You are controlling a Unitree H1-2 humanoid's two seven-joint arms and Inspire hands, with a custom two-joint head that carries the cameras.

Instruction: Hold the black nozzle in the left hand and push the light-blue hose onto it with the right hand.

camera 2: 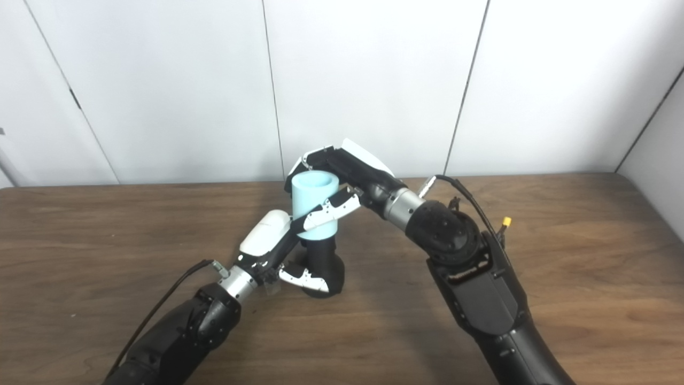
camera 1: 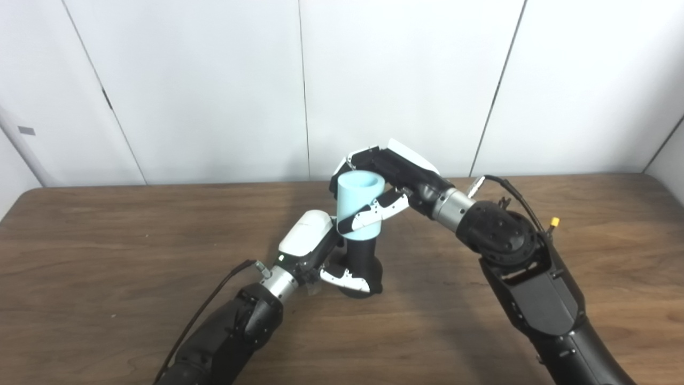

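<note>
A: Black nozzle (camera 1: pixel 362 262): one item, upright, base on or just above the wooden table (camera 1: pixel 107 256), near its middle. Left hand (camera 1: pixel 320 251) clasps the flared lower part, fingers curled round it

B: Light-blue hose (camera 1: pixel 359 206): one short section, open end up, sitting directly on top of the nozzle. Right hand (camera 1: pixel 393 176) grips it, fingers round the far side and thumb (camera 1: pixel 374 211) across the front. Holder's status?

A: Both hands clenched on their items, neither loose. Hose bottom edge overlaps the nozzle neck; how deep the neck sits inside cannot be seen

B: Step in hand, by my reading: the push-on, begun but likely unfinished, as a good length of black neck shows below the hose

A: Next move calls for a straight downward press along the nozzle's axis, left hand bracing firmly so the nozzle does not tip
</note>
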